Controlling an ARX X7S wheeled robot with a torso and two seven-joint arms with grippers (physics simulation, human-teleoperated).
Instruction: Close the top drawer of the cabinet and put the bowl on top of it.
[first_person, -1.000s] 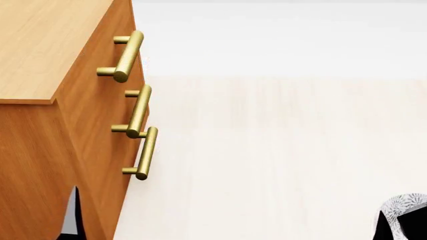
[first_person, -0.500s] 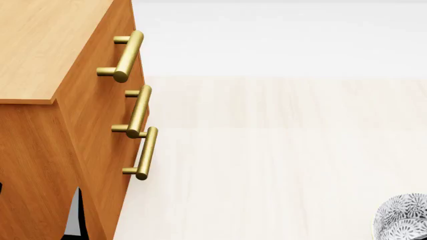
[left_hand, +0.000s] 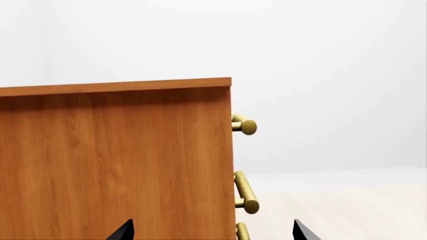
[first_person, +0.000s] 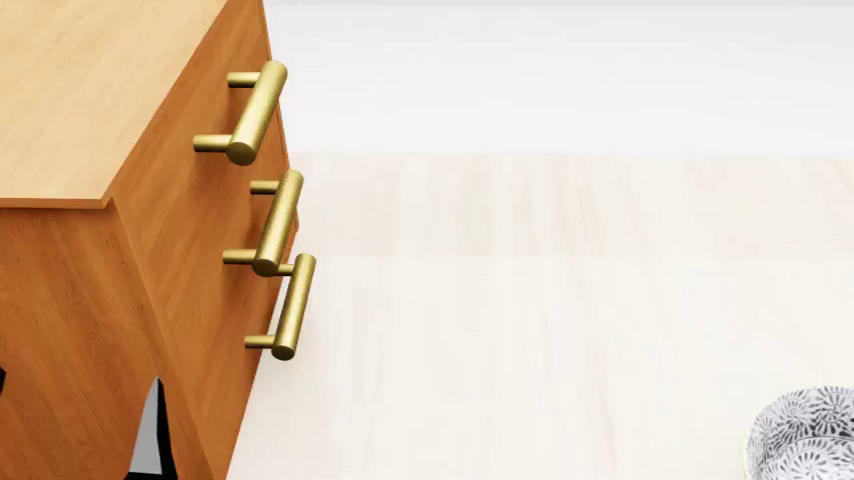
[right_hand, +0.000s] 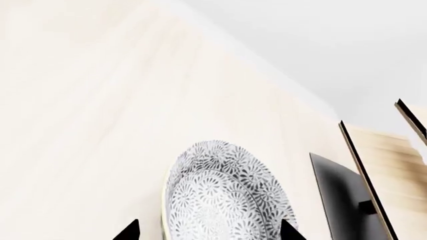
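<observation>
Bowl at the near right corner on the pale floor, well apart from the cabinet at left: round, deep, white, covered inside and out with dark leafy flowers. Top drawer flush with the two fronts below, brass bar handle standing out. Left gripper spread wide facing the cabinet's side, empty; right gripper splayed over the bowl, gripping nothing.

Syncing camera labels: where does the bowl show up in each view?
Left wrist view: not in it.
Head view: the bowl sits at the bottom right corner, cut by the frame edge.
Right wrist view: the bowl fills the lower middle, between the right gripper's tips.
Shared landmark: the pale wood floor.
</observation>
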